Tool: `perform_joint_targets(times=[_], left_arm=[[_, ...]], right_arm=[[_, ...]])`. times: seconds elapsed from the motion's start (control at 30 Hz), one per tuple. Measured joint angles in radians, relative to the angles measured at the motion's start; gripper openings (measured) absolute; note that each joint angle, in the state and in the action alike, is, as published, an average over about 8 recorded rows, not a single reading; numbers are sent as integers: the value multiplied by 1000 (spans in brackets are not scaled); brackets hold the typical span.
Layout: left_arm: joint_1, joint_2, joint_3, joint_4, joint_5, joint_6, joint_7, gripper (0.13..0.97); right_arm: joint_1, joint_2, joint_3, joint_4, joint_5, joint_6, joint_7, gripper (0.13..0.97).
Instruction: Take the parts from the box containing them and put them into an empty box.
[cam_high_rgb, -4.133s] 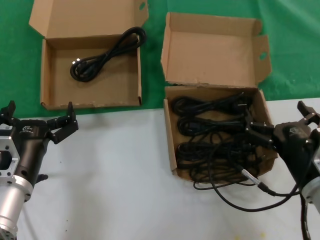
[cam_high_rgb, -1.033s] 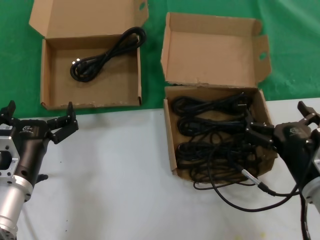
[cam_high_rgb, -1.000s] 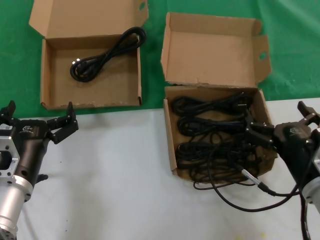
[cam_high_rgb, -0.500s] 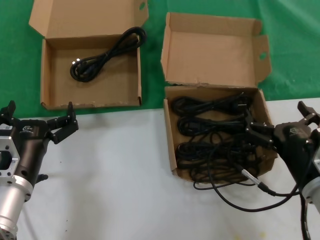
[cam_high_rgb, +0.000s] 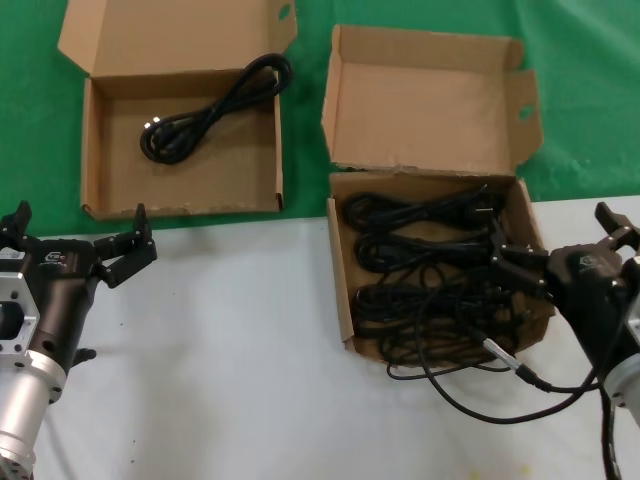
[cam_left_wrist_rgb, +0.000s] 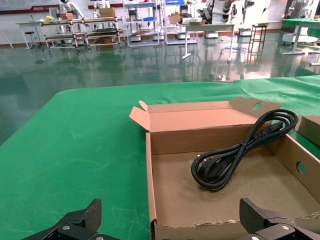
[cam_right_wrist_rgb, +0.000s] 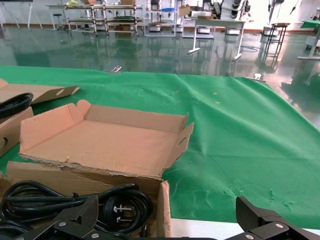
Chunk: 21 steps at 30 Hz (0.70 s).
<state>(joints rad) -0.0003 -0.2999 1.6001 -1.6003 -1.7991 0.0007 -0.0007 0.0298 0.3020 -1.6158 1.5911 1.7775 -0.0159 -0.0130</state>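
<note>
On the white table (cam_high_rgb: 250, 380), both arms' jaws gape, the right gripper (cam_high_rgb: 560, 248) over the parts (cam_high_rgb: 430, 270).

Open white bench (cam_high_rgb: 230, 350) lies between the two arms, unobstructed from the near edge up to both boxes. Squarish box (cam_high_rgb: 345, 290) packed with tangled cords (cam_high_rgb: 425, 280); its lid (cam_high_rgb: 425, 100) lies folded back beyond the far side, right gripper (cam_high_rgb: 560, 255) at its right wall. Robot's own cable (cam_high_rgb: 490, 385) trails across bench at that box's near corner.
</note>
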Motion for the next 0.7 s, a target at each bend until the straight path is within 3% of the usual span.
perform_joint_targets(times=[0.7], left_arm=[[0,0,0,0,0,0,0,966]], right_arm=[[0,0,0,0,0,0,0,966]])
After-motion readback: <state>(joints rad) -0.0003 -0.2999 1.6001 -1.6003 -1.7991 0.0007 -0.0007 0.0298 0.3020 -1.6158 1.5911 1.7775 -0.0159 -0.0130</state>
